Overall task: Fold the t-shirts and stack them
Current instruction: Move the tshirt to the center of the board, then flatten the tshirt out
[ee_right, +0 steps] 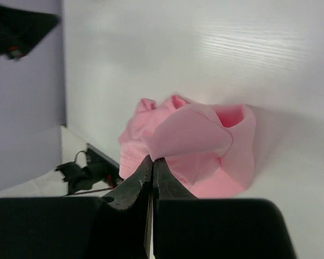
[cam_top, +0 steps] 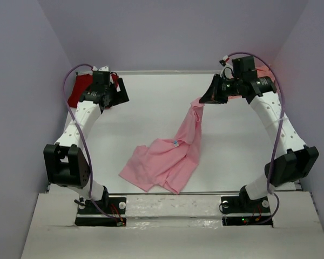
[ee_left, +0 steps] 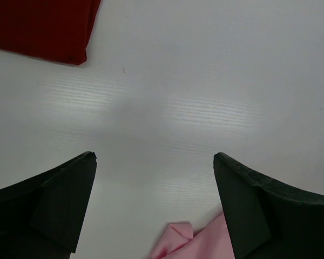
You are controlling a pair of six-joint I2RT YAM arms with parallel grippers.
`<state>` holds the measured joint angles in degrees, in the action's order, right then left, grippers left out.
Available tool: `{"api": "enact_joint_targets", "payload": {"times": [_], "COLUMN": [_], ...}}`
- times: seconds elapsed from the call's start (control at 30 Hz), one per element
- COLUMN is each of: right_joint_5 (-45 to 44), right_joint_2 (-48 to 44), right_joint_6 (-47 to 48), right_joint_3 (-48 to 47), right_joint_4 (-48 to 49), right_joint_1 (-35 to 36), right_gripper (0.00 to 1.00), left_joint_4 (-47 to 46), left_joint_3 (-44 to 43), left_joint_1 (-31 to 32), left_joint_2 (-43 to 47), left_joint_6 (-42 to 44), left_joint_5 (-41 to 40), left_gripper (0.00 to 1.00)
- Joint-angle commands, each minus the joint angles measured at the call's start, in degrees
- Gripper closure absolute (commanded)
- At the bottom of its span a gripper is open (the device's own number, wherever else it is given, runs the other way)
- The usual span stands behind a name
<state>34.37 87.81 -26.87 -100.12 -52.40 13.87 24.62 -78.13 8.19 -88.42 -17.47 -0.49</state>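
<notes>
on the white table (cam_top: 151,97) the light pink t-shirt (cam_top: 162,159) trails up from its mid-table heap, the dark red t-shirt (cam_top: 78,89) sits far left, my right gripper (ee_right: 153,164) is clamped on a pink edge, probably to spread it for folding, and my left gripper (ee_left: 154,162) hangs wide open, empty.

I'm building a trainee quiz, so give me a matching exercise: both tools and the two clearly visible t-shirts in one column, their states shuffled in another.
1 left tool
2 right tool
3 dark red t-shirt
4 light pink t-shirt

A one end lifted, rest rumpled on the table
B wide open
C lying in the far left corner
D shut on pink cloth

Pairs: 1-B, 2-D, 3-C, 4-A
</notes>
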Motion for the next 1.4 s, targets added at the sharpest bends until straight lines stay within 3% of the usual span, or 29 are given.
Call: {"api": "enact_joint_targets", "payload": {"times": [0.0,0.17,0.23,0.3,0.4,0.43,0.57,0.73,0.87,1.0,1.37], "right_joint_5": [-15.98,-34.34,-41.89,-43.68,-38.17,-30.58,-18.33,-8.03,-7.82,-6.86,-1.68], "right_joint_2": [0.95,6.58,9.46,12.37,15.20,14.24,10.98,9.84,10.36,10.71,17.30], "right_joint_6": [3.23,3.67,2.62,2.18,4.98,7.34,11.83,14.92,14.92,13.96,17.29], "right_joint_3": [5.62,6.78,5.90,1.71,-2.88,-2.46,-1.22,4.12,7.03,11.87,14.60], "right_joint_4": [1.41,0.02,-1.12,-3.31,-5.79,-2.48,0.72,-0.42,-1.39,3.52,13.20], "right_joint_1": [-0.16,-0.16,-0.16,-0.16,-0.16,-0.16,1.16,3.61,8.88,11.52,17.16], "right_gripper": [1.00,0.93,0.53,0.01,0.00,0.00,0.00,0.05,0.05,0.07,0.14], "left_joint_4": [-0.45,-0.28,0.34,0.86,1.74,2.09,4.03,6.84,6.49,5.00,12.73], "left_joint_3": [1.31,1.58,1.31,0.79,0.43,0.52,0.35,0.34,2.71,7.63,15.99], "left_joint_1": [-0.19,-0.19,-0.19,-0.19,-0.19,-0.19,-0.36,-2.03,-5.45,-5.46,-5.37], "left_joint_2": [4.13,4.93,4.93,4.84,5.01,5.10,5.02,3.79,4.13,6.41,13.71], "left_joint_6": [-0.02,0.77,1.04,1.48,1.74,1.74,0.78,-2.38,-4.76,-7.31,-10.56], "left_joint_5": [0.14,-0.03,-0.12,-0.04,0.05,0.14,0.23,2.24,10.56,18.32,20.27], "left_gripper": [0.01,0.01,0.01,0.01,0.01,0.01,0.01,0.01,0.01,0.01,0.01]}}
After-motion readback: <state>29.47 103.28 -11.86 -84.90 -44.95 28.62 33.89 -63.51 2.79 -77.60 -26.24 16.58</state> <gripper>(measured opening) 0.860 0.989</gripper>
